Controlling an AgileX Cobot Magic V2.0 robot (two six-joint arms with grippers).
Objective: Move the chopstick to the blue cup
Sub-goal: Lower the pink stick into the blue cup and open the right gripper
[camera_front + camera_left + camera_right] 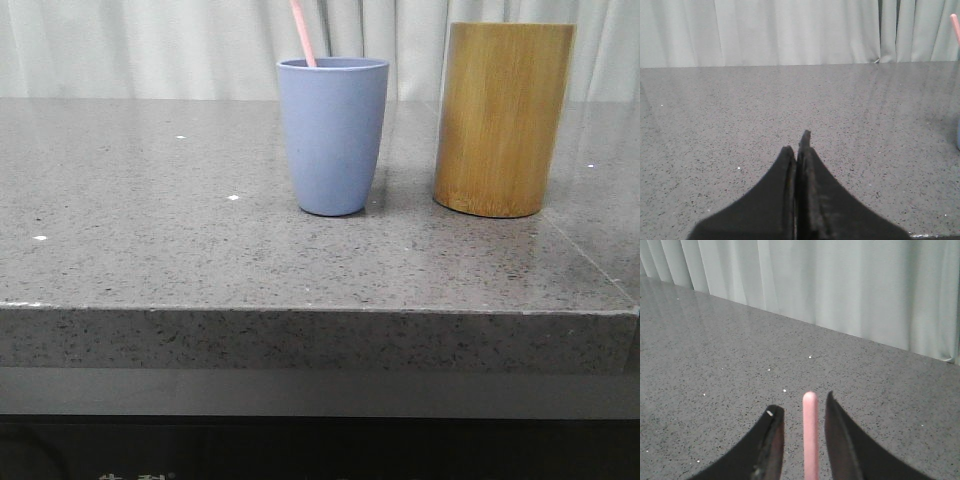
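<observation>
The blue cup [333,135] stands upright mid-table. One pale pink chopstick [302,35] leans out of it and runs past the top of the front view. Neither gripper shows in the front view. In the right wrist view my right gripper [802,404] is open, and the chopstick's [810,435] rounded end stands between the fingers with a gap on each side. My left gripper [796,142] is shut and empty over bare table. At the edge of its view I see the chopstick [955,27] and a sliver of the cup [958,137].
A taller bamboo-brown cylindrical holder [502,118] stands just right of the blue cup. The speckled grey stone table [150,230] has its front edge near the camera. Pale curtains [150,45] hang behind the table.
</observation>
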